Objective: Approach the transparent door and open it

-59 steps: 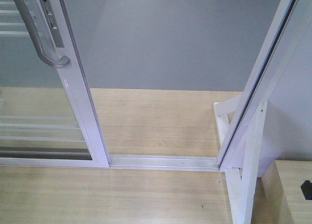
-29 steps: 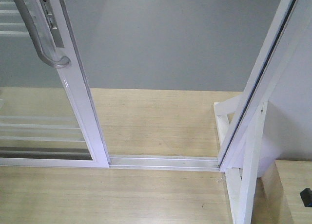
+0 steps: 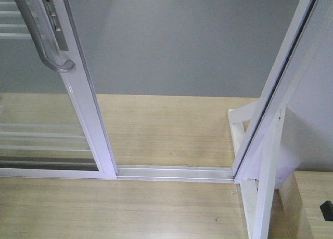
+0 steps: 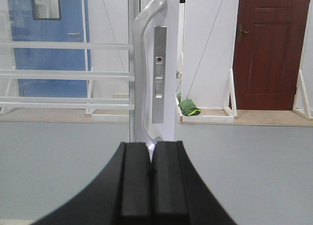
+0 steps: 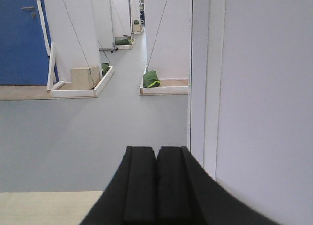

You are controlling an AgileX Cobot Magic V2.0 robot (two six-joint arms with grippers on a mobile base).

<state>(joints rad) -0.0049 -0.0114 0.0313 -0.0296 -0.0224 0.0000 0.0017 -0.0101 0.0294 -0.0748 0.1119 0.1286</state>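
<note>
The transparent door [image 3: 86, 114] stands at the left in the front view, its white frame slanting up and its curved grey handle [image 3: 39, 39] at the top left. An open gap lies between it and the white jamb [image 3: 281, 78] on the right. In the left wrist view the door frame [image 4: 168, 63] and handle [image 4: 142, 78] stand straight ahead. My left gripper [image 4: 151, 149] is shut, empty, short of the handle's lower end. My right gripper [image 5: 156, 151] is shut with nothing in it, facing through the gap beside a white panel [image 5: 254, 88].
A white floor track [image 3: 174, 172] crosses the wooden floor between door and jamb. A white support brace [image 3: 260, 187] and a wooden box [image 3: 307, 197] stand at the right. Beyond lie grey floor, white partitions [image 5: 73, 34], green bags [image 5: 151, 79] and a brown door [image 4: 266, 49].
A small black part at the right edge of the front view has sunk slightly lower. The door and handle have not moved.
</note>
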